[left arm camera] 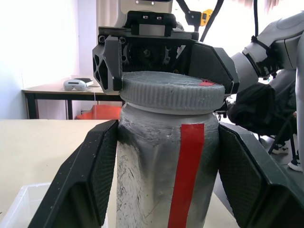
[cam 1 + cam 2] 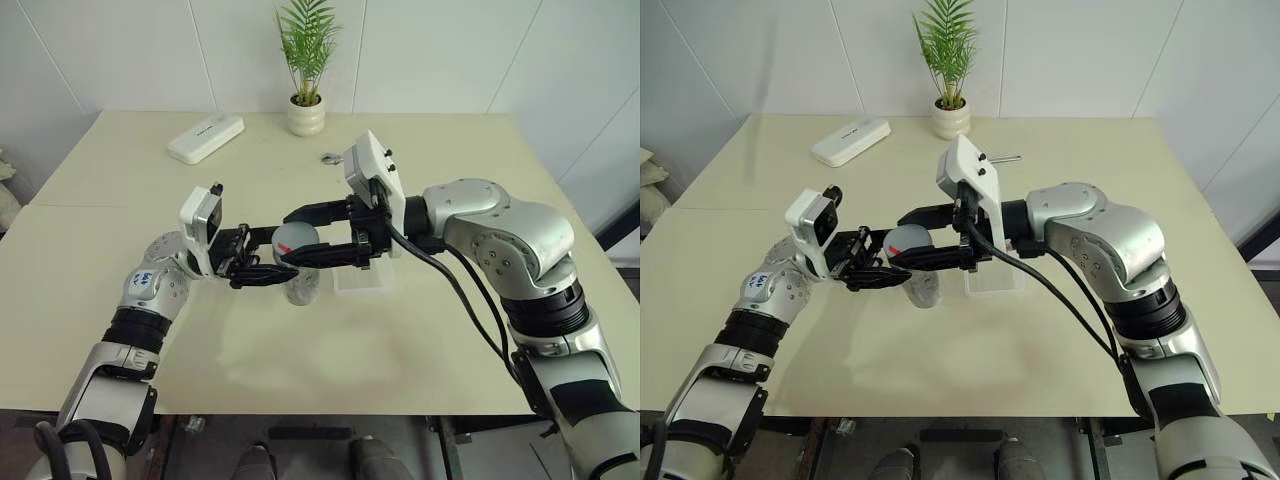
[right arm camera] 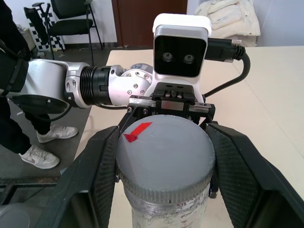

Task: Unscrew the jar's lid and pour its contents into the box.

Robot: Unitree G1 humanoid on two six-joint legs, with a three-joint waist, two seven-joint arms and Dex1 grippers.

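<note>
The jar (image 2: pixel 302 283) sits just left of the centre of the head camera's frame, held a little above the table (image 2: pixel 420 350) with its lid (image 2: pixel 295 240) on top. In the left wrist view the ribbed grey lid sits fully down on the jar's neck with no gap showing, so the unscrewing looks barely begun, if at all. The left gripper (image 2: pixel 262 270) is clamped on the jar's body, a black finger (image 1: pixel 85 180) pressed to each side of the scuffed clear wall, beside the red stripe. The right gripper (image 2: pixel 322 235) reaches in from the right of the frame and is closed around the lid's rim, its fingers (image 3: pixel 99 175) hugging both sides.

What remains, by this reading, is the whole job: turning the lid off, lifting it away and tipping the jar over the box (image 2: pixel 362 277).

The contents cannot be made out through the jar's cloudy wall. The box lies just right of the jar, under the right gripper, and nothing can be seen in it.
</note>
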